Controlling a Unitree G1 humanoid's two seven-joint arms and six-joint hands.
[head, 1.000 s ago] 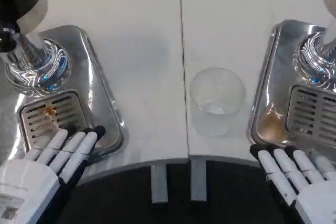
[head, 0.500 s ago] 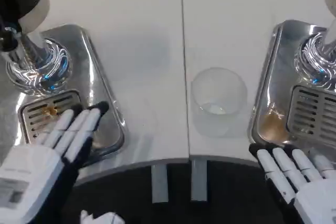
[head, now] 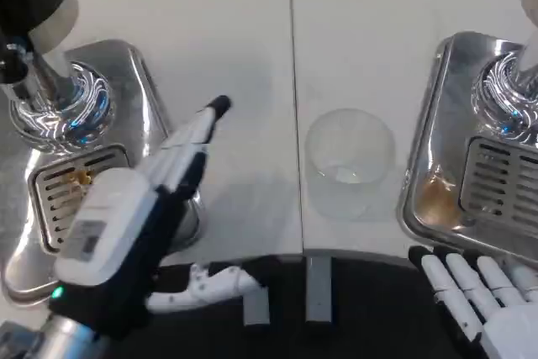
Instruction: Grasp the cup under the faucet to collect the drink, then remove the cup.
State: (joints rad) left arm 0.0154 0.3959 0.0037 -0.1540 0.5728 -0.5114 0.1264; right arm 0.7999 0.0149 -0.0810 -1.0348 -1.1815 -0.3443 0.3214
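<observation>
A clear plastic cup (head: 347, 161) stands upright on the white table between two steel drip trays, under neither faucet. The left faucet base (head: 59, 107) rises from the left tray (head: 155, 115); the right faucet base (head: 508, 94) stands on the right tray (head: 433, 149). My left hand (head: 143, 216) is raised over the left tray's front right corner, fingers straight and apart, pointing toward the cup but well short of it, thumb hanging below. It holds nothing. My right hand (head: 483, 304) lies at the table's front edge, fingers spread, empty.
The left tray's grille (head: 63, 187) has a small orange spot; brownish liquid pools on the right tray near its grille (head: 496, 187). A seam (head: 294, 81) runs down the table's middle. Bare table lies behind and left of the cup.
My left hand has lifted from the front edge and swung forward and right, past the left tray toward the cup. My right hand slid slightly down and right. The cup stays put.
</observation>
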